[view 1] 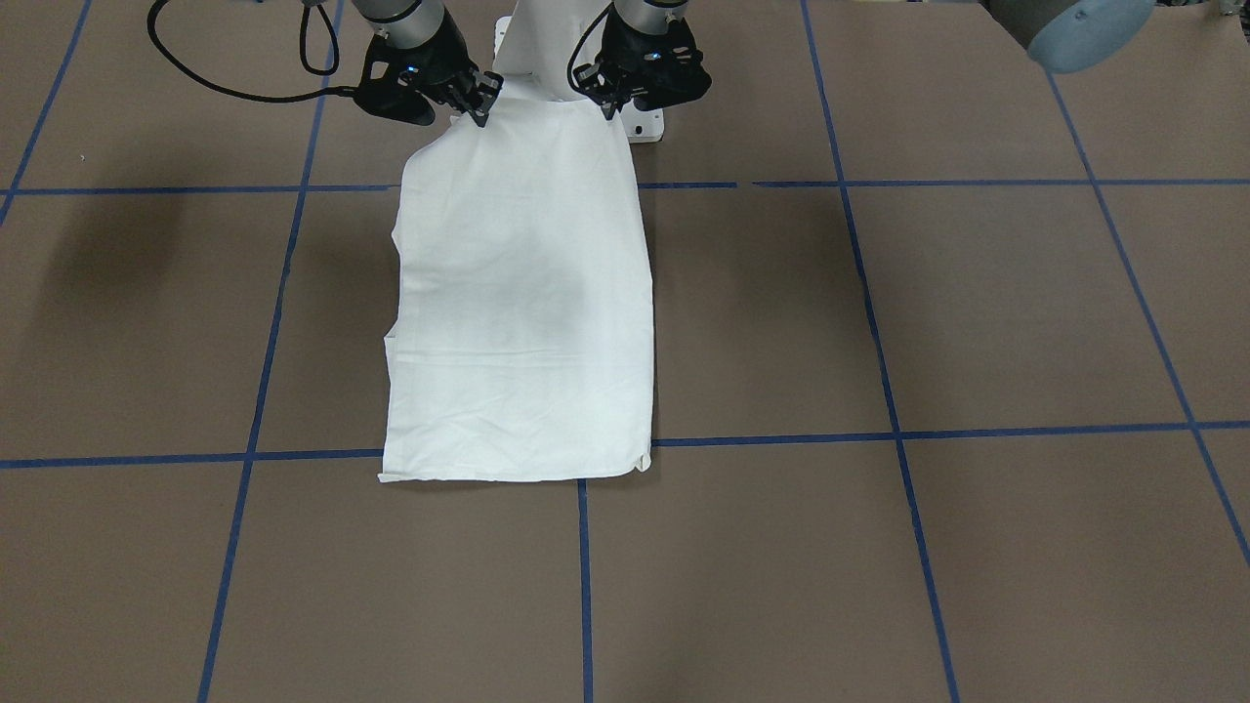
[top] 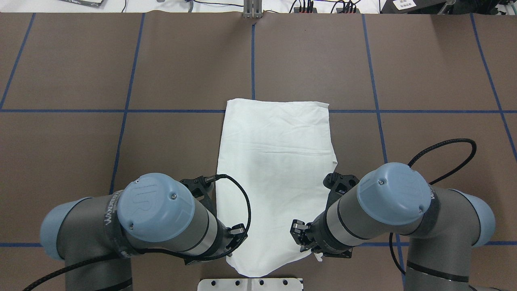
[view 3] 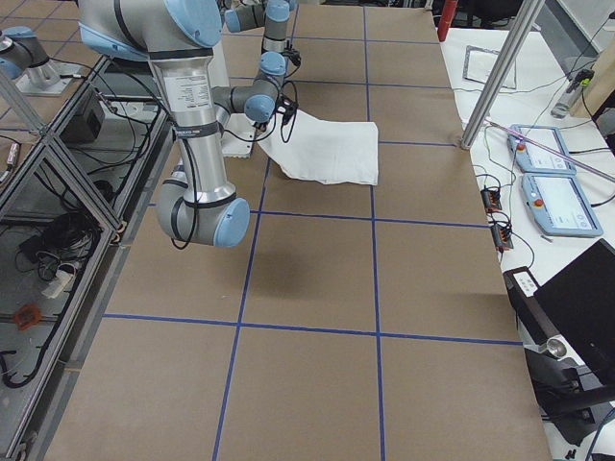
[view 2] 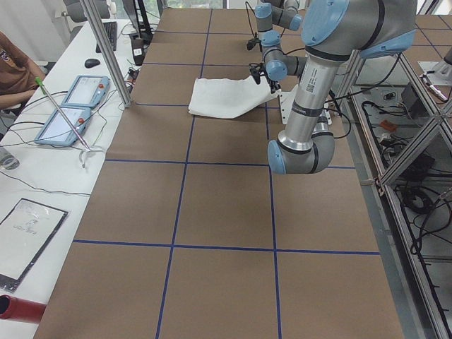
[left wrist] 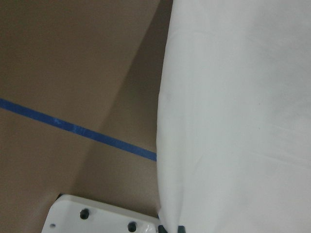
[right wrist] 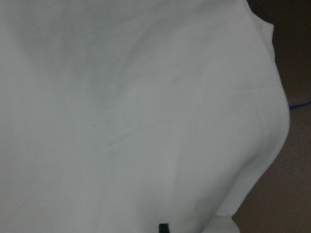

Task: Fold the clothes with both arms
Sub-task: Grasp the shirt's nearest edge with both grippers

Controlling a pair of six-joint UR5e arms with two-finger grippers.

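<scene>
The white T-shirt (view 1: 522, 293) lies folded into a long strip down the middle of the table, plain side up. Its print, collar and label are hidden. The end nearest the robot is lifted off the table. My left gripper (view 1: 607, 101) is shut on one corner of that end and my right gripper (view 1: 479, 105) on the other. From overhead the shirt (top: 274, 161) runs between the left gripper (top: 236, 239) and the right gripper (top: 301, 238). White cloth fills the right wrist view (right wrist: 146, 116) and the right half of the left wrist view (left wrist: 238, 121).
The white pedestal base (top: 250, 284) sits just under the lifted end and also shows in the left wrist view (left wrist: 97, 216). Blue tape lines (view 1: 977, 184) grid the brown table. A black cable (top: 444, 161) loops beside the right arm. Tablets (view 2: 74, 106) lie past the far edge.
</scene>
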